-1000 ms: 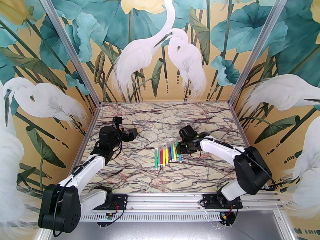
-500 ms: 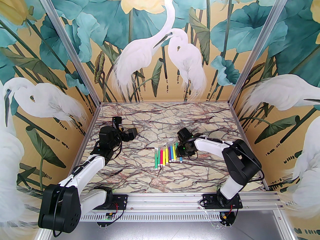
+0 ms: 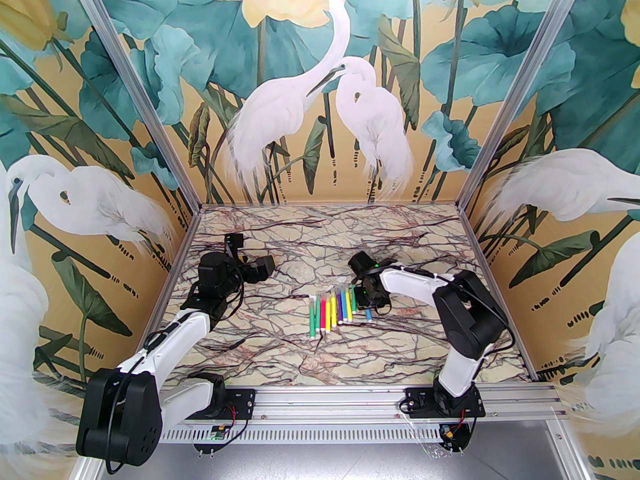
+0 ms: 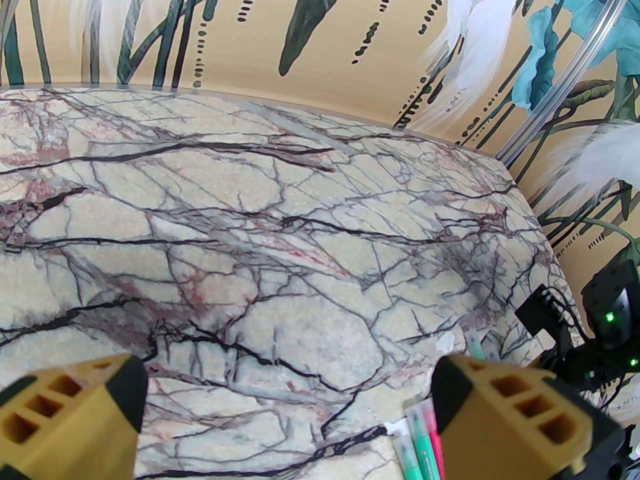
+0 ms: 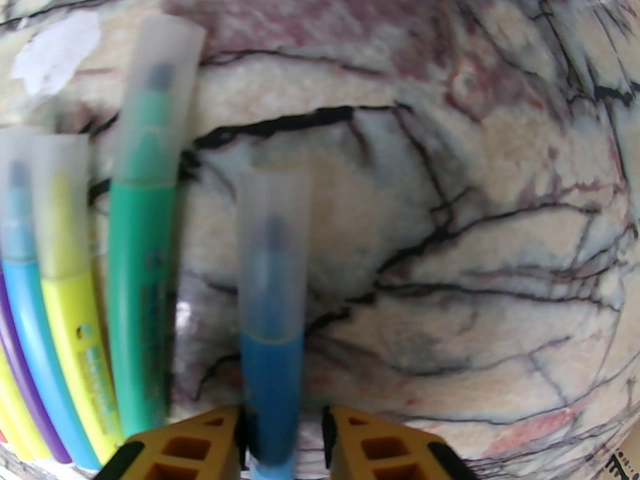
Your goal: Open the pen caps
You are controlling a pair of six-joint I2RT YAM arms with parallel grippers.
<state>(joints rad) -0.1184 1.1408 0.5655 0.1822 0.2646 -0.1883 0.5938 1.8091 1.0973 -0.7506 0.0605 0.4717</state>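
A row of bright pens [image 3: 334, 312] lies at mid-table, their clear pen caps [image 3: 339, 286] pointing toward the back wall. My right gripper [image 3: 368, 304] is at the row's right end, shut on the body of a blue pen [image 5: 272, 368]. That pen's translucent cap [image 5: 272, 248] sticks out ahead of the fingers. In the top view the blue pen [image 3: 369, 314] sits pulled a little right of the row. A capped green pen [image 5: 142, 293] lies just left of it. My left gripper [image 3: 261, 268] hovers open at the table's left, its yellow fingers [image 4: 75, 418] wide apart with nothing between them.
Painted walls close in the marble table [image 3: 320, 248] on three sides. Aluminium posts [image 3: 145, 113] stand at the back corners. A small white scrap [image 5: 55, 53] lies on the marble beyond the caps. A metal rail [image 3: 330, 400] carrying the arm bases runs along the near edge.
The right arm swung left and folded in, its jaws narrowing onto the blue pen, which shifted right out of the row. The left arm stayed still.
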